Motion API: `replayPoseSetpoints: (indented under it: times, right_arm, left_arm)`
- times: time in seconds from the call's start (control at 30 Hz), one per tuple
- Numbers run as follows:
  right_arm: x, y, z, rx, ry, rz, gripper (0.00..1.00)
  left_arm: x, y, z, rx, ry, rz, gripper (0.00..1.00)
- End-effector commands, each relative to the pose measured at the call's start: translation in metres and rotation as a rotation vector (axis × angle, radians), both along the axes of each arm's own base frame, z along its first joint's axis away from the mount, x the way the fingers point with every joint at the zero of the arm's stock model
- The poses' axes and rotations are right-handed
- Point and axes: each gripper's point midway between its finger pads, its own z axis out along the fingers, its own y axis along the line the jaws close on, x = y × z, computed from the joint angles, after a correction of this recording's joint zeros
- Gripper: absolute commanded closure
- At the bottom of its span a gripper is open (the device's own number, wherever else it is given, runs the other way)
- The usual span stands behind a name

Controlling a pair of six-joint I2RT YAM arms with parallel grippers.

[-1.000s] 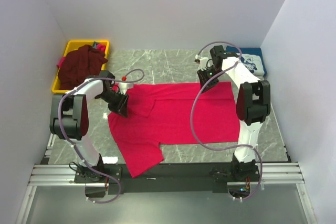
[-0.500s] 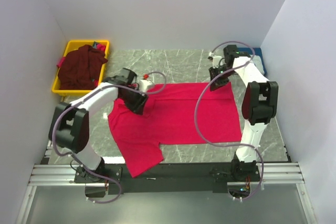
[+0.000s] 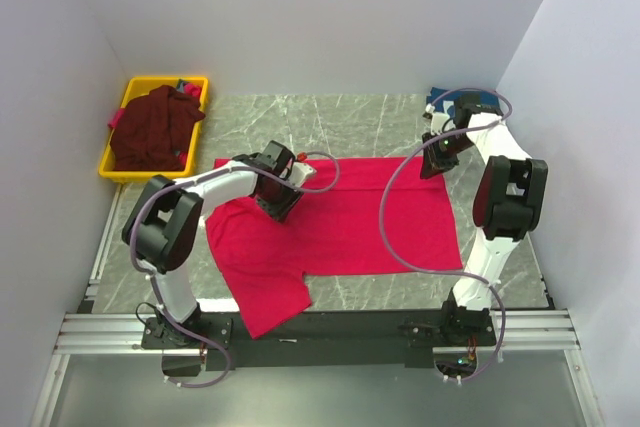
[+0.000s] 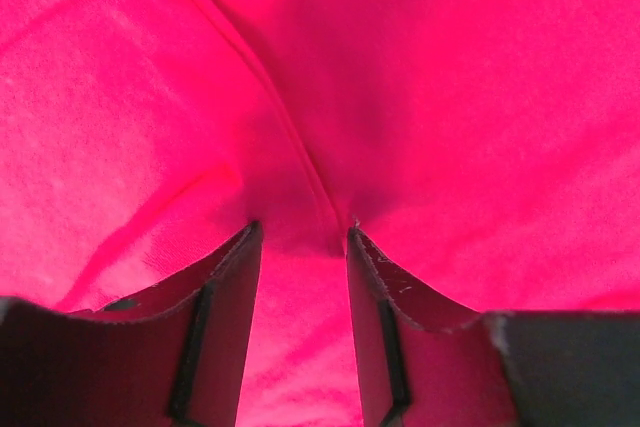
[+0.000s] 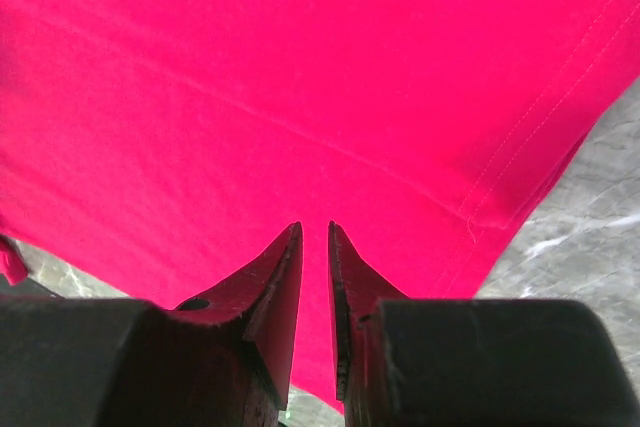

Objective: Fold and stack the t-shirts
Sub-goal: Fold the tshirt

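Note:
A bright red t-shirt (image 3: 350, 222) lies spread on the marble table (image 3: 330, 117), one sleeve pointing at the near edge. My left gripper (image 3: 280, 195) sits low over its upper left part. Up close that gripper (image 4: 300, 230) is open, its tips straddling a seam in the red cloth (image 4: 450, 97). My right gripper (image 3: 437, 159) is at the shirt's far right corner. Its jaws (image 5: 313, 225) stand a narrow slit apart over the flat red cloth (image 5: 250, 67), clamping nothing that I can see. A dark maroon t-shirt (image 3: 150, 127) is heaped in a bin. The navy t-shirt (image 3: 440, 99) shows only as a blue sliver behind the right arm.
The yellow bin (image 3: 135, 85) stands at the back left against the wall. White walls close in the table on the left, back and right. Bare marble (image 5: 600, 197) shows just past the shirt's hemmed edge in the right wrist view.
My left gripper has slid right across the shirt's upper left part. My right gripper has travelled right along the top edge to the corner, and its arm now covers most of the navy shirt.

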Motion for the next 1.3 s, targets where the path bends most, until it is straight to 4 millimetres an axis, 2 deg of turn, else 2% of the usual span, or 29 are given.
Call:
replayPoseSetpoints:
  times: [0.0, 0.13, 0.23, 0.37, 0.47, 0.63, 0.77, 0.9, 1.03, 1.17, 1.27]
  right_arm:
    - [0.0, -0.004, 0.023, 0.004, -0.063, 0.002, 0.76]
    - [0.001, -0.009, 0.025, -0.002, -0.068, -0.005, 0.76]
    - [0.002, -0.014, 0.025, -0.008, -0.068, -0.011, 0.76]
    - [0.003, -0.017, 0.024, -0.005, -0.066, -0.016, 0.76]
    - [0.003, -0.016, 0.022, 0.001, -0.059, -0.018, 0.76]
    - [0.004, -0.014, 0.021, 0.011, -0.054, -0.015, 0.76]
    - [0.003, -0.015, 0.02, 0.01, -0.05, -0.014, 0.76]
    - [0.003, -0.015, 0.018, 0.007, -0.044, -0.012, 0.76]
    - [0.001, -0.016, 0.017, 0.003, -0.041, -0.01, 0.76]
    - [0.002, -0.016, 0.015, 0.0, -0.041, -0.009, 0.76]
    - [0.004, -0.018, 0.011, -0.008, -0.04, -0.014, 0.76]
  left_arm:
    - [0.018, -0.014, 0.009, -0.015, -0.057, 0.015, 0.55]
    - [0.013, -0.015, 0.001, 0.008, -0.042, 0.0, 0.6]
    - [0.009, -0.015, -0.001, 0.012, -0.024, -0.004, 0.68]
    - [0.006, -0.02, 0.013, -0.013, -0.023, -0.009, 0.87]
    - [0.002, -0.023, 0.025, -0.029, -0.023, -0.016, 0.93]
    - [-0.007, -0.026, 0.036, -0.049, 0.017, -0.024, 0.94]
    - [-0.011, -0.037, 0.044, -0.099, 0.055, -0.03, 0.96]
    - [-0.017, -0.046, 0.044, -0.139, 0.113, -0.031, 0.9]
    - [-0.022, -0.053, 0.048, -0.182, 0.141, -0.044, 0.65]
    - [-0.022, -0.053, 0.062, -0.223, 0.123, -0.051, 0.56]
    - [-0.007, -0.042, 0.078, -0.268, 0.087, -0.007, 0.53]
